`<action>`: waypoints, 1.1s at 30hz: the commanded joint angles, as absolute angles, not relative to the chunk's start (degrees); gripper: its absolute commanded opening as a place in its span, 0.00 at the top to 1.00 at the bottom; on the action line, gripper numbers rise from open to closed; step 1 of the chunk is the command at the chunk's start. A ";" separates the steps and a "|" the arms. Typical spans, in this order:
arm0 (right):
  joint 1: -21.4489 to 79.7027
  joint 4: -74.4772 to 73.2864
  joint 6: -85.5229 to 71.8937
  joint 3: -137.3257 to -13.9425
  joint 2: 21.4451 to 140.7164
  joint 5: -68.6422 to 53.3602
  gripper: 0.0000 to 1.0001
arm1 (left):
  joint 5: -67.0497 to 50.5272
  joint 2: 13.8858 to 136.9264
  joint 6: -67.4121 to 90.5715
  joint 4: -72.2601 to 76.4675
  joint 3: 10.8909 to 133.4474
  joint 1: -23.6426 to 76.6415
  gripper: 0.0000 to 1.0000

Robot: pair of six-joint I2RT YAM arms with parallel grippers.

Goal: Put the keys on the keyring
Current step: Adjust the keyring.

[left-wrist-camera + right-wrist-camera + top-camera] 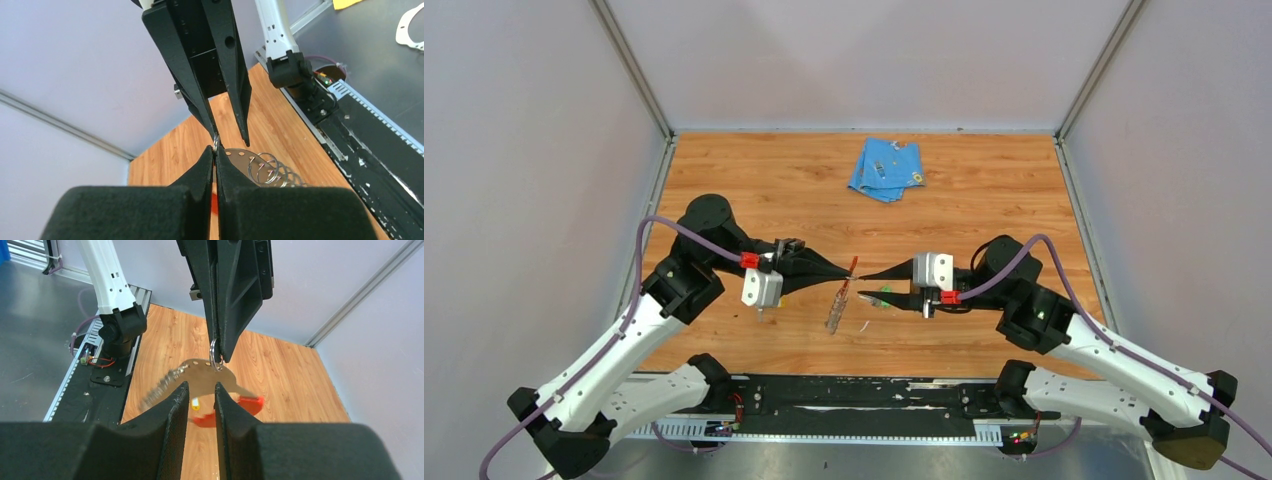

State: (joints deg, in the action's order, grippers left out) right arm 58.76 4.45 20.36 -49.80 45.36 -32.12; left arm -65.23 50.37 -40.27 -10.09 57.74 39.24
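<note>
The keyring (837,308), a silvery plate with small rings and a red strip, hangs over the table's middle. My left gripper (852,266) is shut on one ring at its top end. The left wrist view shows that ring pinched at the gripper's (215,150) tips, with the plate (240,155) just beyond. My right gripper (864,287) faces it from the right, open and holding nothing. In the right wrist view the keyring (200,371) hangs just past my open right gripper (200,387). A yellow-tagged key (196,402) shows through the gap. A green-tagged key (884,298) lies by the right fingers.
A folded blue cloth (886,170) lies at the back of the wooden table (984,200). Grey walls close the back and both sides. The black rail (854,395) with the arm bases runs along the near edge.
</note>
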 commanded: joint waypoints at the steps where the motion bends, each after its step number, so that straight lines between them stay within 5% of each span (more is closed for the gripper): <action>1: 58.88 8.25 20.23 -48.27 44.33 -30.12 0.72 | -66.31 50.85 -32.10 -3.35 57.53 39.73 1.00; 12: 58.89 15.60 18.39 -44.91 41.50 -21.27 0.70 | -67.22 51.51 -28.41 -2.76 58.01 39.73 1.00; 24: 58.89 13.40 16.74 -46.58 42.34 -32.32 0.65 | -66.62 52.07 -26.93 -2.50 58.38 39.73 1.00; 33: 58.88 16.10 16.12 -46.29 42.98 -28.45 0.64 | -67.41 52.17 -26.46 -2.55 58.31 39.76 1.00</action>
State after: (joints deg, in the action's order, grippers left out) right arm 58.76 13.34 17.12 -45.47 43.13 -29.85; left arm -66.46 52.05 -27.18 -4.32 57.74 39.24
